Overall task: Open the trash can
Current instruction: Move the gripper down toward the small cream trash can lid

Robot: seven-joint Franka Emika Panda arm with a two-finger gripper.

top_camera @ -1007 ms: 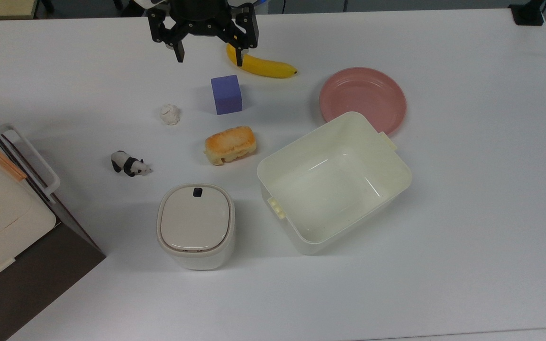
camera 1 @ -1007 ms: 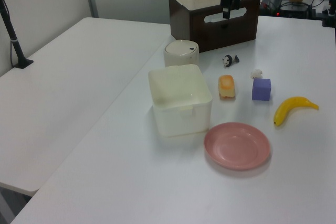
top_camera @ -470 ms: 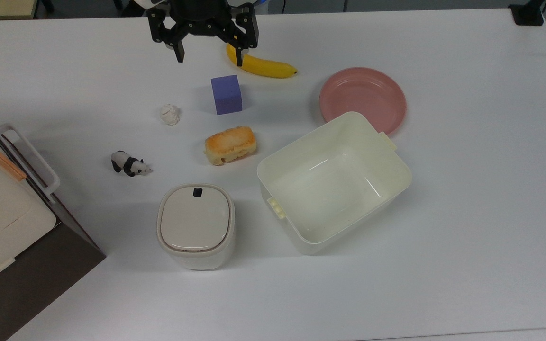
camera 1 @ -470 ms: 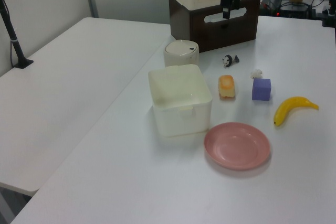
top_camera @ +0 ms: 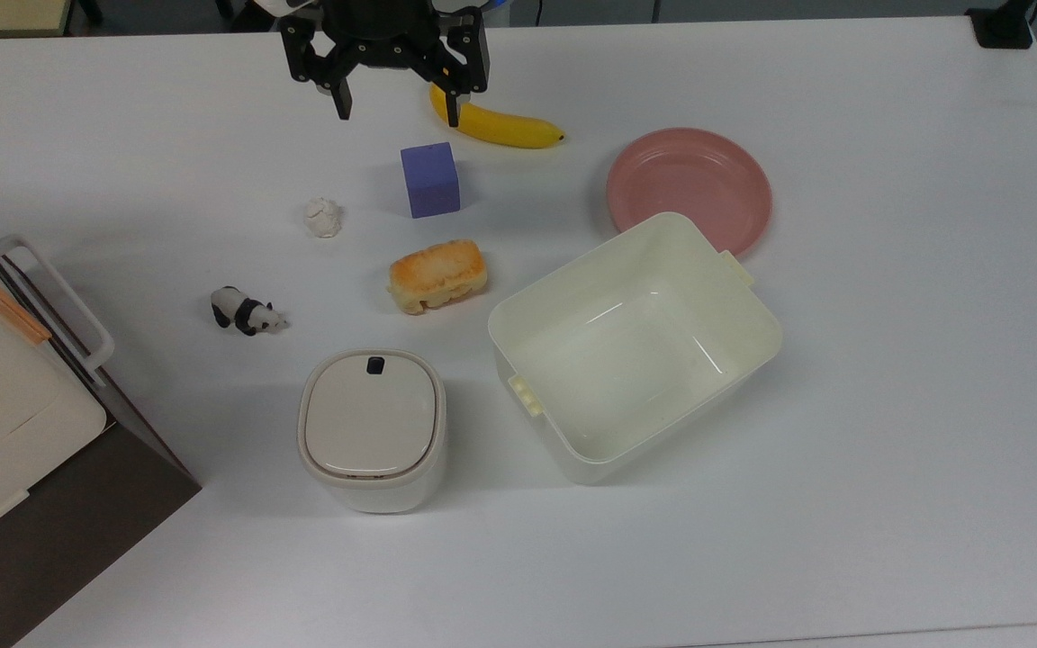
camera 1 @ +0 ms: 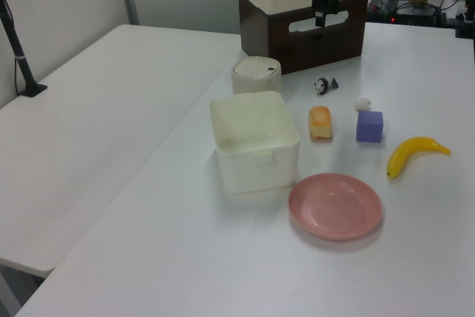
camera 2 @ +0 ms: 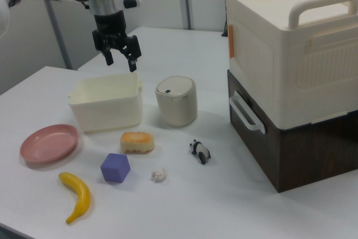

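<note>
Top view showed the hand (top_camera: 397, 115) wide open, holding nothing, far from the shut trash can (top_camera: 372, 430).

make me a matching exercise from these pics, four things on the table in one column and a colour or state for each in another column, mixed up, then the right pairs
Things:
1. trash can
2. tub
3. gripper
4. plate

Colour or state:
A. pink, nothing on it
B. open, hanging above the table
C. beige lid shut, black button at its edge
D. cream, lidless, nothing inside

Right pairs: 1-C, 2-D, 3-B, 4-A
</note>
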